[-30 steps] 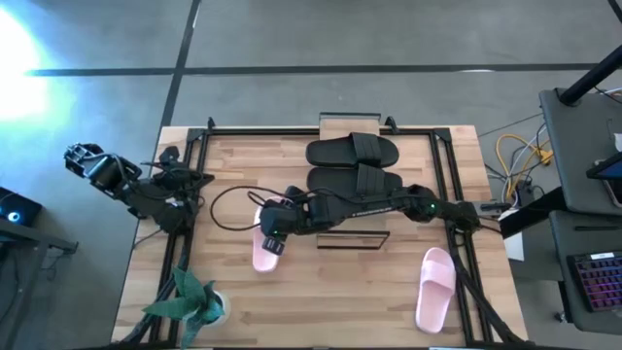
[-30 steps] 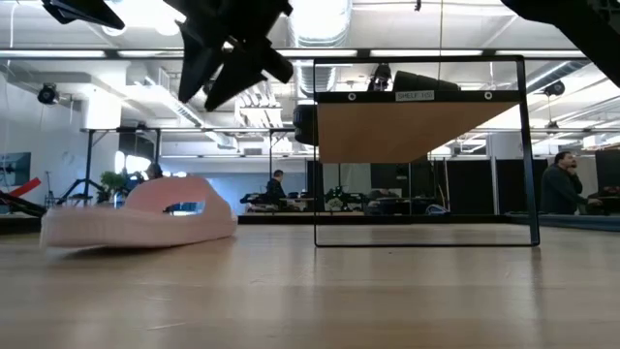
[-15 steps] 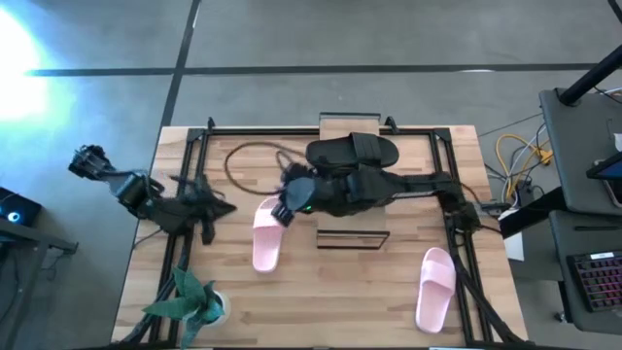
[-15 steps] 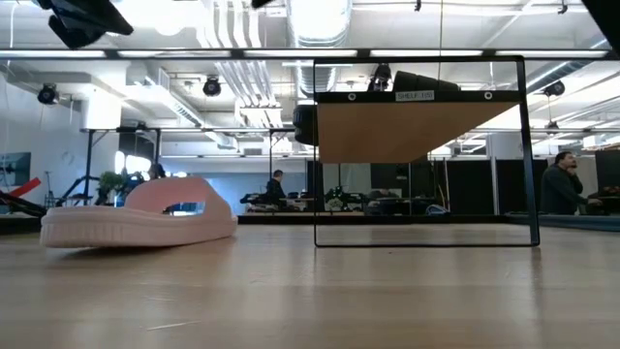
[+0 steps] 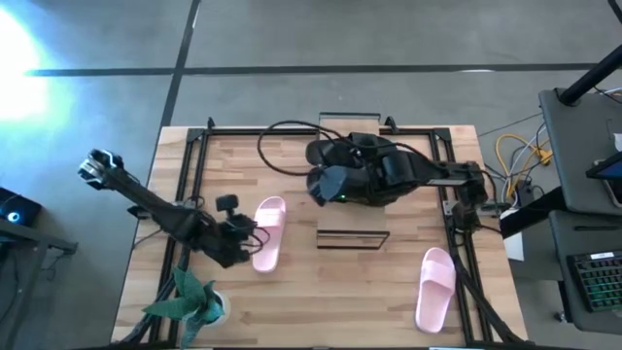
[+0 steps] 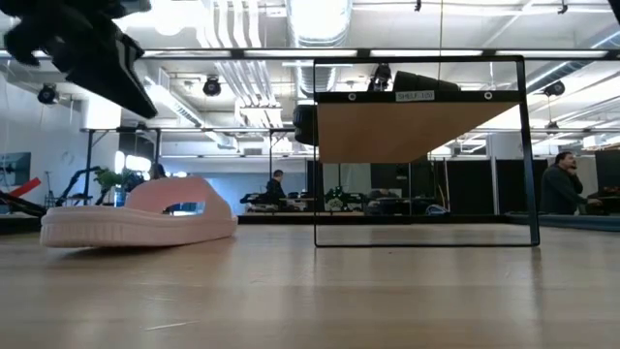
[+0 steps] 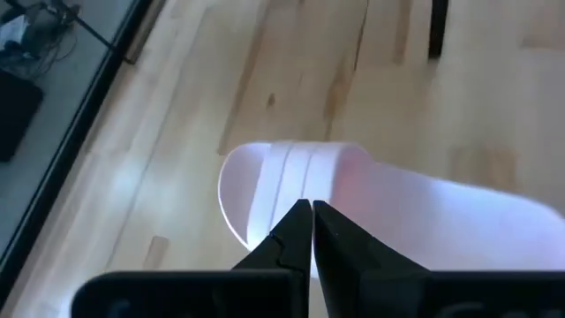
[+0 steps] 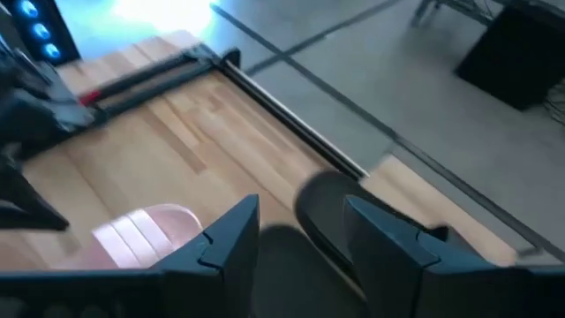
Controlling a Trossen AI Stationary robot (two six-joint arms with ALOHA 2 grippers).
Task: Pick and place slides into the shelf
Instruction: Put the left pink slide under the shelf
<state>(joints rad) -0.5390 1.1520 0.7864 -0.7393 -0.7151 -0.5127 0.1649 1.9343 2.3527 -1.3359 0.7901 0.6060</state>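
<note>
Left gripper (image 5: 245, 236) closed and empty beside pink slide (image 5: 268, 233); right gripper (image 8: 296, 234) open, empty above black slides (image 5: 352, 152) on shelf (image 5: 335, 122).

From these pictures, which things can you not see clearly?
- Black slides on the shelf: high view, the right arm covers most of them.
- Second pink slide: missing from the low view, outside its frame.
- Left tool: left wrist view, shut above the near pink slide; contact cannot be told.

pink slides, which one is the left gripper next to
The pale pink slide left of the small wooden shelf; the shut left gripper sits at its edge. The other pink slide lies alone near the table's right front corner.
</note>
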